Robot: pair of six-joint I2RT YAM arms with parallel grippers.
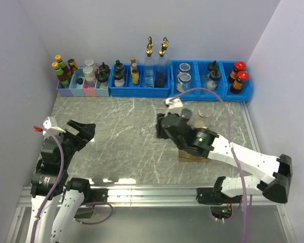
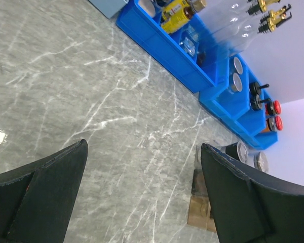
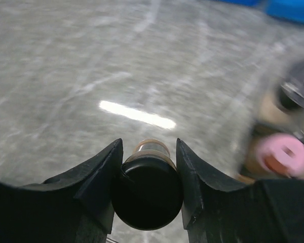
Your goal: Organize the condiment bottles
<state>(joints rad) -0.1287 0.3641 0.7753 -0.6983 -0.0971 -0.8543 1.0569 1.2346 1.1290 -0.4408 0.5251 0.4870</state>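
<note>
Condiment bottles (image 1: 204, 111) stand loose in a small group on the grey marbled surface (image 1: 121, 152), right of centre and just in front of the blue bins (image 1: 142, 91) that line the back wall. One of them, a black-lidded jar (image 3: 148, 198), is pinched in the right gripper (image 3: 148, 147). Both fingers press against its sides just below the lid, and the lid faces the wrist camera. Its base is off the surface. Just right of that gripper in the wrist view sits a pink-lidded jar (image 3: 282, 156), blurred, with another dark-topped one behind it.

From above, the right arm reaches in from the near right corner, crossing a brown board (image 1: 188, 156) that lies flat on the surface. Its gripper is just left of the loose group.

The left gripper (image 2: 144, 147) is spread wide with nothing between its fingers. It is at the near left of the surface, well apart from the jars.

The bins already hold more small jars, four tall gold-spouted bottles (image 1: 156, 61) near the middle and two red-capped bottles (image 1: 238, 77) at the far right.
</note>
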